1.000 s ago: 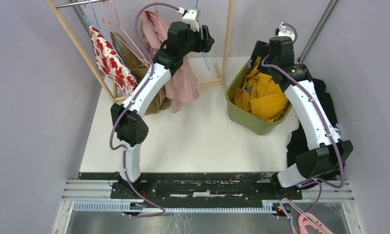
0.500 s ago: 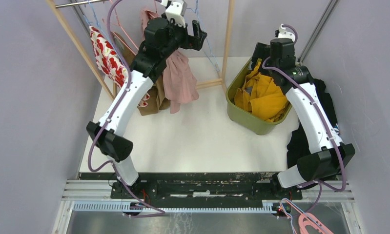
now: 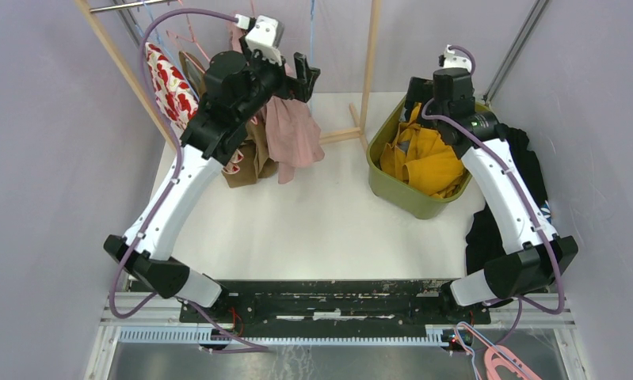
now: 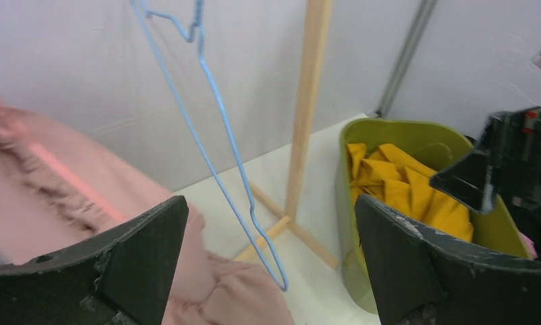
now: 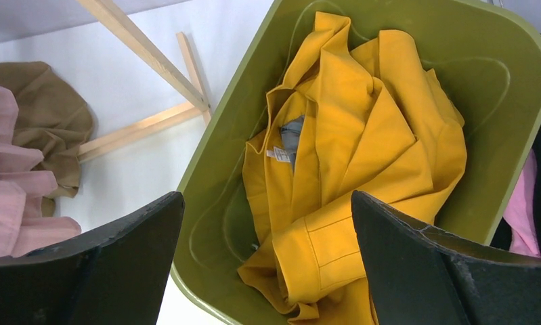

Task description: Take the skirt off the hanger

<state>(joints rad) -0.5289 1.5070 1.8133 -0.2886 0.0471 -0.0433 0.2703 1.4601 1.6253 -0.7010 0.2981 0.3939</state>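
Step, as I read it: approach; left claw (image 3: pixel 301 77) is up at the wooden rack (image 3: pixel 368 63), jaws wide, holding nothing, just beside the pink skirt (image 3: pixel 293 134); skirt still hangs on the rack, lower part draped toward the bench (image 3: pixel 313 229); its hanger is mostly hidden, and a thin pink strip across the fabric in the left wrist view may be it.

Right claw (image 5: pixel 267 203) hovers over the green bin (image 3: pixel 392 186), jaws wide, empty.

Next move likely needs the claw onto the skirt's top edge, then a pull clear of the hanger without dragging the hanger off the rod.

Counts:
- garments on rack: three; pink skirt, brown one (image 3: pixel 245 166), red-and-white print (image 3: pixel 170 87)
- bare blue hanger (image 4: pixel 220 135): one
- bin: one, holding one yellow garment (image 3: pixel 428 158)
- black cloth (image 3: pixel 487 229) beside bin: one heap
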